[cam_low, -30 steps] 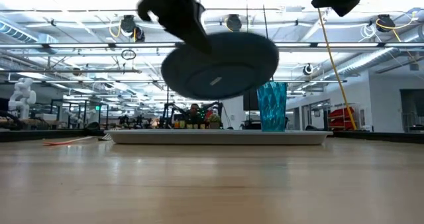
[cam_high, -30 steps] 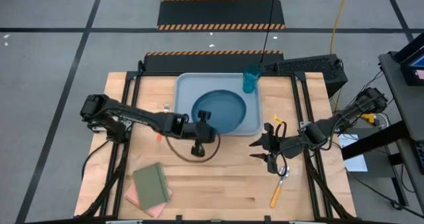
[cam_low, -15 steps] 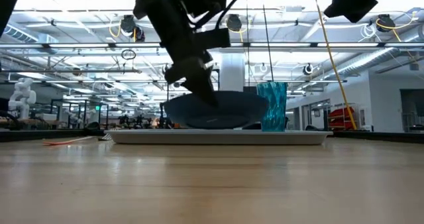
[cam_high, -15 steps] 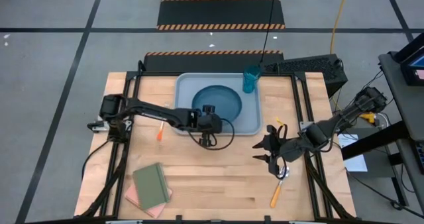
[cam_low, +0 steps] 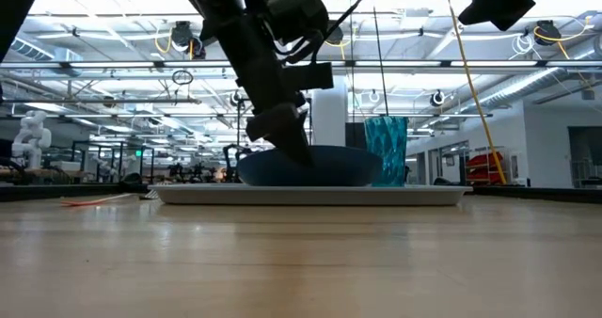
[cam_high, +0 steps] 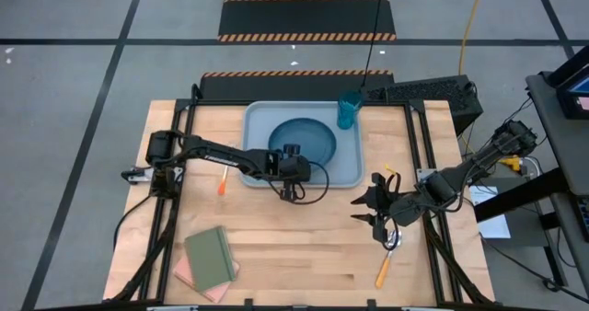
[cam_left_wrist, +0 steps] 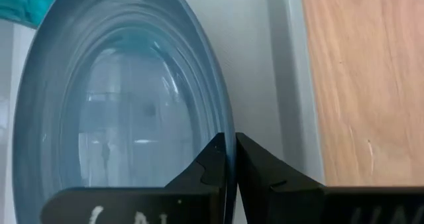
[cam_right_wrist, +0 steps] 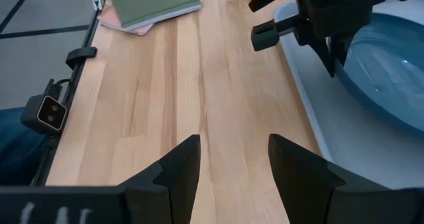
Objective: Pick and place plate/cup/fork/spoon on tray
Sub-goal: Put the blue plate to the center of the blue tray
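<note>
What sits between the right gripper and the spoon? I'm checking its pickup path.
Nothing: in the high view the right gripper hovers open beside the spoon, with only bare table between them.

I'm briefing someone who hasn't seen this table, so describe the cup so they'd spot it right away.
Start at the large light grey-blue rectangular plastic tray at the table's far edge. In its far right corner stands the small translucent teal-green tumbler, upright and handleless. Its only tray neighbour, the round dark teal-blue plate, is wide and flat; the cup is tall and narrow.
</note>
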`<state>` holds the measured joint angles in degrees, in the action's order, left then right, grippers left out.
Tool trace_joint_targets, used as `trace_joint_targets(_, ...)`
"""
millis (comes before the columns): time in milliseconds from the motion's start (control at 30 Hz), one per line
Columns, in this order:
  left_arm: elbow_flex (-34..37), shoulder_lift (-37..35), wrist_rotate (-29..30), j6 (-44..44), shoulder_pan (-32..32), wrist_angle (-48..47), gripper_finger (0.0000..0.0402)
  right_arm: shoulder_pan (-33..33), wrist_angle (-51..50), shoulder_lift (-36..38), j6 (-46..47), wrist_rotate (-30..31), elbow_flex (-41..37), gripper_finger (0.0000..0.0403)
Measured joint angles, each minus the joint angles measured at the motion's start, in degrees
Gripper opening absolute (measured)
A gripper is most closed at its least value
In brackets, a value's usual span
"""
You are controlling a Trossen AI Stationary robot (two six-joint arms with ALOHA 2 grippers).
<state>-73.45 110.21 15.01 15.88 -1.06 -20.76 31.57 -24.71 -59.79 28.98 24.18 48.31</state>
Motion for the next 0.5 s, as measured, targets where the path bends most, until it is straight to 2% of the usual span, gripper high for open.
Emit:
trace_joint_targets(333, 0.00, 0.00, -0.15, -3.84, 0.00, 0.18, 0.0033, 0.00, 0.60, 0.00, -0.10, -0.05, 0.00, 0.0171)
trace_joint_targets(500, 0.00, 0.00, -0.20, -4.71, -0.02, 1.37, 0.0062, 0.00, 1.68, 0.00, -1.26, -0.11, 0.00, 0.0171)
